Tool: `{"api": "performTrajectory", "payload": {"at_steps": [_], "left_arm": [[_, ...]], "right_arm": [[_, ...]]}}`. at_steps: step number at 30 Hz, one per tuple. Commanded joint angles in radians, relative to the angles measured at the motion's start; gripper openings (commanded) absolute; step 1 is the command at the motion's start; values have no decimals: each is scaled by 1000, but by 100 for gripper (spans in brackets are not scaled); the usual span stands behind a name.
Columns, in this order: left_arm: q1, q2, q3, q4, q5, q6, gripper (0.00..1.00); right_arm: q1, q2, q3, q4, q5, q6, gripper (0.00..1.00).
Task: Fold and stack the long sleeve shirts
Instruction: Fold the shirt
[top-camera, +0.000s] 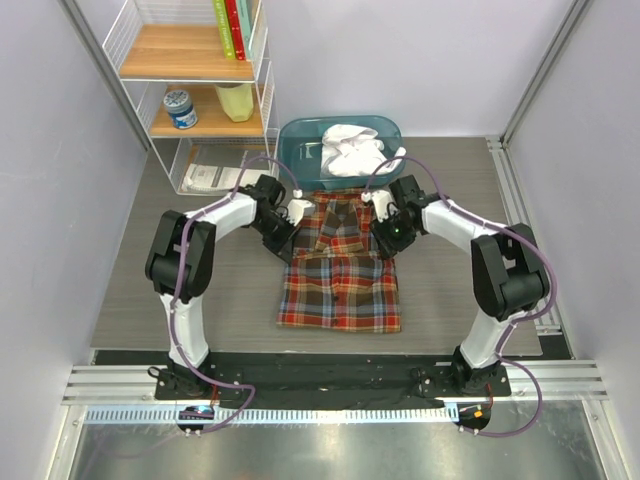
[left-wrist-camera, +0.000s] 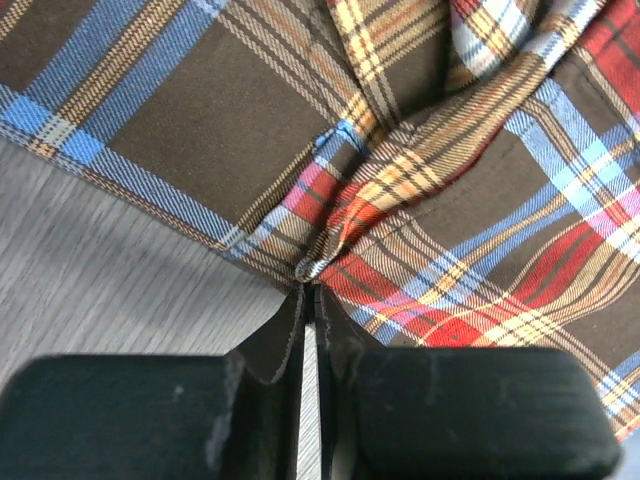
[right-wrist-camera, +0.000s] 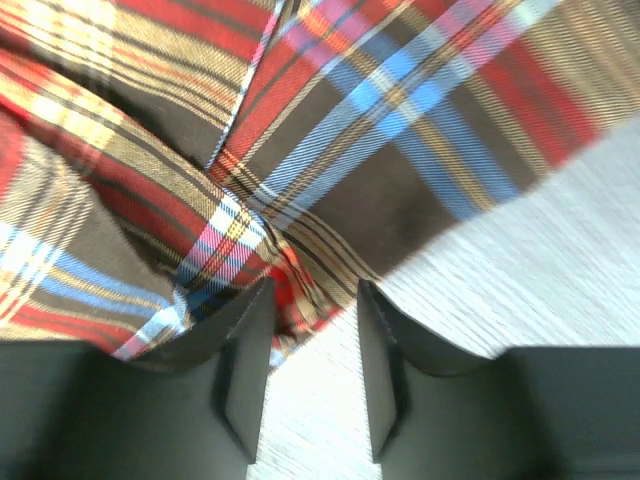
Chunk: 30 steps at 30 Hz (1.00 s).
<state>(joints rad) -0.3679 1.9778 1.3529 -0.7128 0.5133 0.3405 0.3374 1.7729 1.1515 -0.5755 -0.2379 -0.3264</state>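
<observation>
Limp, light plaid shirt (top-camera: 340, 280) bunches easily: my left tool (left-wrist-camera: 311, 292) is pinched on its edge, my right tool (right-wrist-camera: 313, 292) apart astride a fold, so I'd grip edges.

Looks like a robotics lab test cell, not a lived-in room. Is boxed in by plain pale walls (top-camera: 50, 150) on aluminium posts (top-camera: 545, 70). Holds a left arm (top-camera: 185, 270) and a right arm (top-camera: 500, 275) bolted to a black plate (top-camera: 330, 375) over metal rails (top-camera: 330, 412) at the near edge of a grey bench (top-camera: 150, 290), with loose purple cables (top-camera: 172, 335). Borrows home props: a white wire shelf (top-camera: 140, 90) with books (top-camera: 232, 28), a teal tub (top-camera: 300, 135), a plaid shirt (top-camera: 340, 280).
</observation>
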Motion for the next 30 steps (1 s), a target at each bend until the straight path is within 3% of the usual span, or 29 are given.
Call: {"api": "performTrajectory", "payload": {"at_steps": [1,4,8,9,11,12,18,21,22,25,26,27,30], "left_arm": [[7,19,63,32,-24,-43,8],[7,38,90,16,-19,-72,16],[35,-50,86,6,5,-104,45],[49,-88,74,21,45,-135,66],[75,-225,60,13,108,-146,79],[75,-276,61,-8,134,-138,100],[75,-638,-119,-71,384,-165,100],[73,-768,-300,67,531,-415,100],[75,-781,-336,84,635,-419,100],[-70,-826,-513,313,611,-711,100],[-135,-856,-575,432,566,-911,100],[-161,-905,-704,674,523,-987,100],[-255,-883,-814,890,442,-1142,100]], "right_arm": [[-23,-147,92,-52,18,18,48],[-24,-197,106,-76,-41,56,58],[-8,-266,93,-89,-296,189,57],[2,-273,71,-69,-345,219,56],[17,-283,25,22,-491,326,53],[29,-296,-43,69,-539,396,52],[118,-345,-284,471,-716,728,50],[158,-355,-363,646,-756,903,51],[185,-354,-386,689,-770,952,51],[227,-352,-470,825,-817,1102,51],[229,-360,-522,874,-824,1150,52],[232,-372,-550,897,-827,1164,53],[232,-435,-666,954,-808,1236,57]]}}
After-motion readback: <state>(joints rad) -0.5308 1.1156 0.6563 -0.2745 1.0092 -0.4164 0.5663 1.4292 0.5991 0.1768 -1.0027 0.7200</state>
